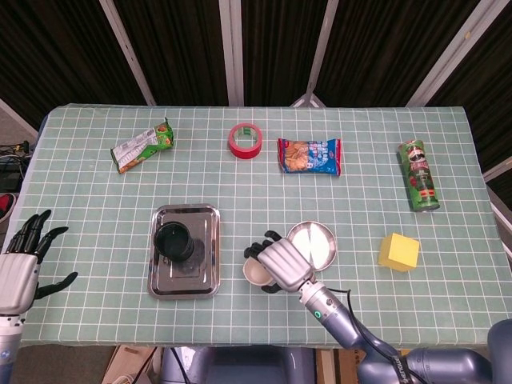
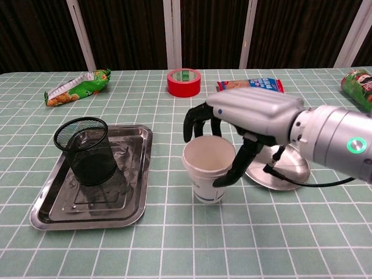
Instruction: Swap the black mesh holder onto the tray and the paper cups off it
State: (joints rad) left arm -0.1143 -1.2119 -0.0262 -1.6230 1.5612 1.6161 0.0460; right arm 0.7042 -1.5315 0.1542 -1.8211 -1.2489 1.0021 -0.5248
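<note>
The mesh holder (image 2: 86, 150) stands upright on the tray (image 2: 135, 192), toward the tray's far end in the chest view and in the left-centre of the head view. The paper cup (image 2: 208, 168) is held just above the green checked table (image 1: 96, 240) just right of the tray, mouth up, near the middle of both views. The right hand (image 2: 244, 131) is wrapped over the cup from the right: dark fingers (image 2: 197, 122) curl round the far rim and the thumb presses the cup's near side, so the cup is held. Whether there is one cup or several nested cannot be told. Just behind and right of the cup lies a round metal plate (image 1: 320, 244), partly hidden by the hand. The left hand (image 1: 24, 256) shows only at the lower left edge of the head view, fingers spread apart and holding nothing, well away from the tray. Along the upper part of the head view lie a green snack bag (image 1: 142, 146) at upper left, a red tape roll (image 1: 246, 140) at top centre, a blue snack packet (image 1: 309, 155) just right of it, and a green chip can (image 1: 419, 175) on its side at upper right. A yellow block (image 1: 398, 251) sits at right, well apart from the plate.
</note>
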